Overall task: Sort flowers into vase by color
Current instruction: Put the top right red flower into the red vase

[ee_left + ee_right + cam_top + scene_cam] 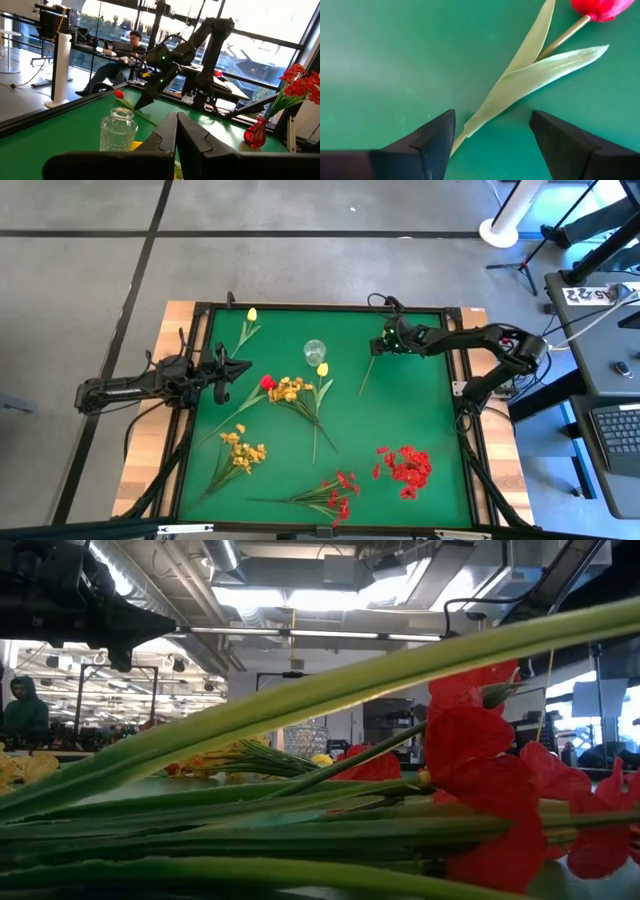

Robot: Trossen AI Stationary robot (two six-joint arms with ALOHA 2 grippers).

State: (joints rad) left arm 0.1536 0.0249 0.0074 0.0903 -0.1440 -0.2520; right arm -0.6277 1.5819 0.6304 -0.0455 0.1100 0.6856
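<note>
A red tulip (530, 75) lies flat on the green mat near the far right, its stem (367, 375) pointing toward the near edge. My right gripper (492, 117) (383, 345) hangs over it, open, one finger on each side of the lower stem, not touching. My left gripper (176, 131) (236, 370) is shut and hovers left of the clear glass vase (315, 350) (119, 130). Lying on the mat are two yellow tulips (251, 314) (322, 370), another red tulip (266, 382), yellow sprays (290, 390) (243, 452) and red sprays (340, 495) (405, 465).
The mat has a dark raised frame (455, 380) around it. In the low view, green stems and red blooms (480, 770) lie right at the lens and hide most of the table. A red vase with red flowers (257, 132) stands on the near right part of the mat. A person (131, 42) sits beyond.
</note>
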